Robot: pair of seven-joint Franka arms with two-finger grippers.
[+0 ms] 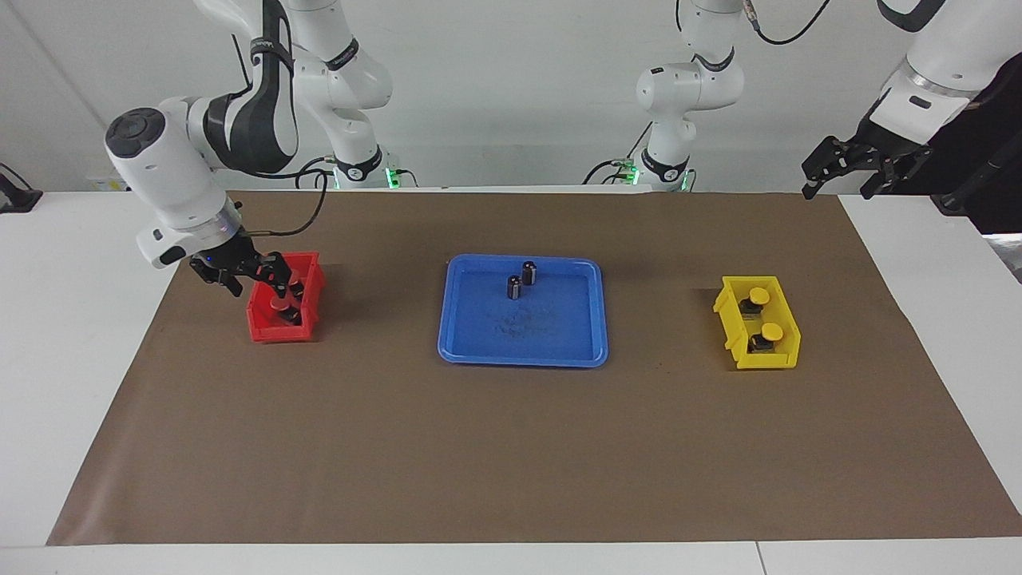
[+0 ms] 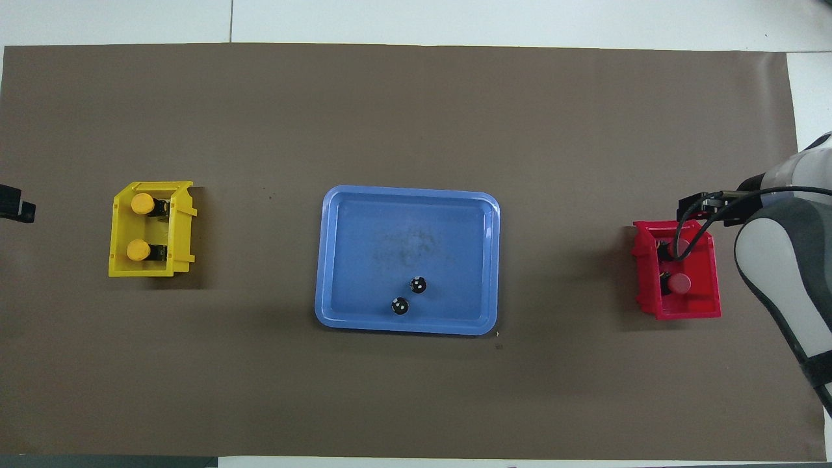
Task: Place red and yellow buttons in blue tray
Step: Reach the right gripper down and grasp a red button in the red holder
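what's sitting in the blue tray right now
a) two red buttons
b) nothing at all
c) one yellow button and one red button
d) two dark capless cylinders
d: only the two dark cylinders stand in the blue tray, at its end nearer the robots; the red buttons lie in the red bin and the yellow buttons in the yellow bin.

Tray (image 1: 523,347) at the table's middle, holding two capless cylinders (image 1: 521,280) in its part nearer the robots. Bin (image 1: 263,329) toward the right arm's end with two buttons (image 1: 279,305) inside, one nearer the robots; second bin (image 1: 730,323) toward the left arm's end, likewise holding two buttons (image 1: 765,314).
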